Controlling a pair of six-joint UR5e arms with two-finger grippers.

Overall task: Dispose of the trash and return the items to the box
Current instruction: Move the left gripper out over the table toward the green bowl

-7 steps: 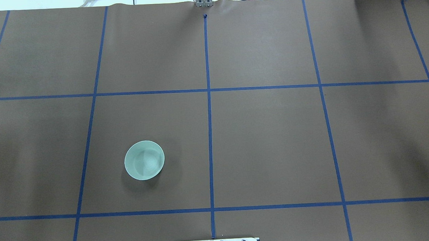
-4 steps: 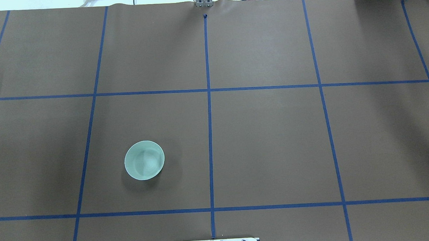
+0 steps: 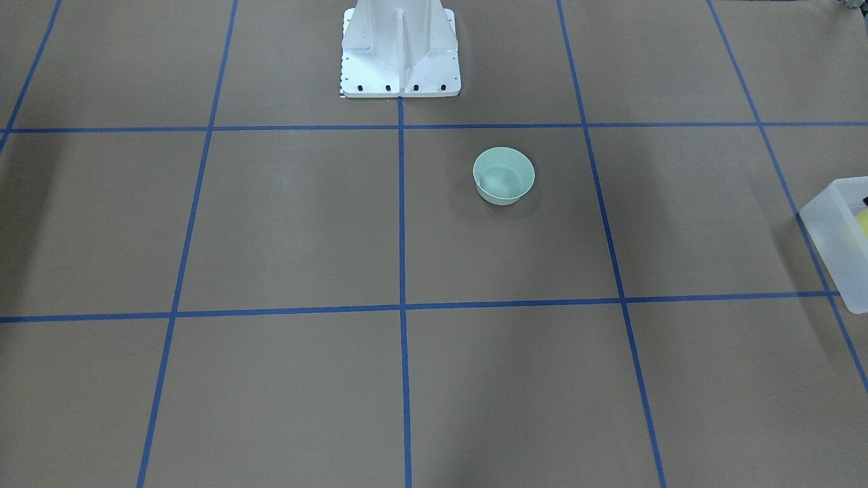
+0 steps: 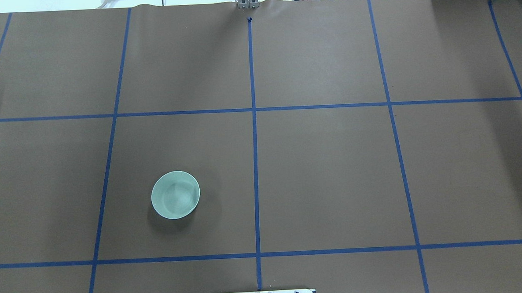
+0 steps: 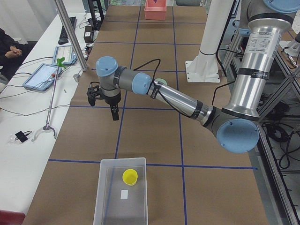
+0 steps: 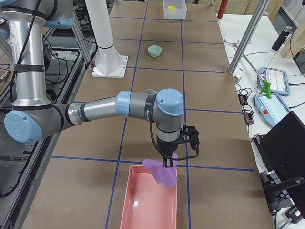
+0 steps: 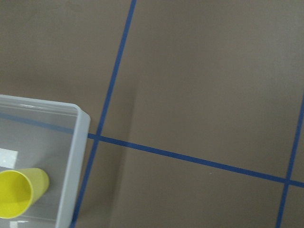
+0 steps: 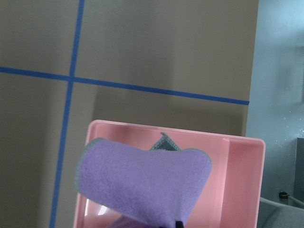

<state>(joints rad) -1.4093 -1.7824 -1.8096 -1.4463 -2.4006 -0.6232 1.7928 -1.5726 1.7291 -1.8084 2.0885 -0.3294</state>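
Observation:
The yellow cup stands upright in the translucent white box at the table's left end; both also show in the left wrist view, the cup and the box. My left gripper hovers above the table beyond the box; I cannot tell if it is open or shut. A pale mint-green bowl stands upright on the table. My right gripper is shut on a purple cloth and holds it over a pink tray at the table's right end.
The white robot pedestal stands at the table's near middle edge. Brown paper with blue tape lines covers the table. An operator's bench with tablets runs along the far side.
The bowl has not moved. The faint shadow at the right edge of the overhead view has drifted off to the right.

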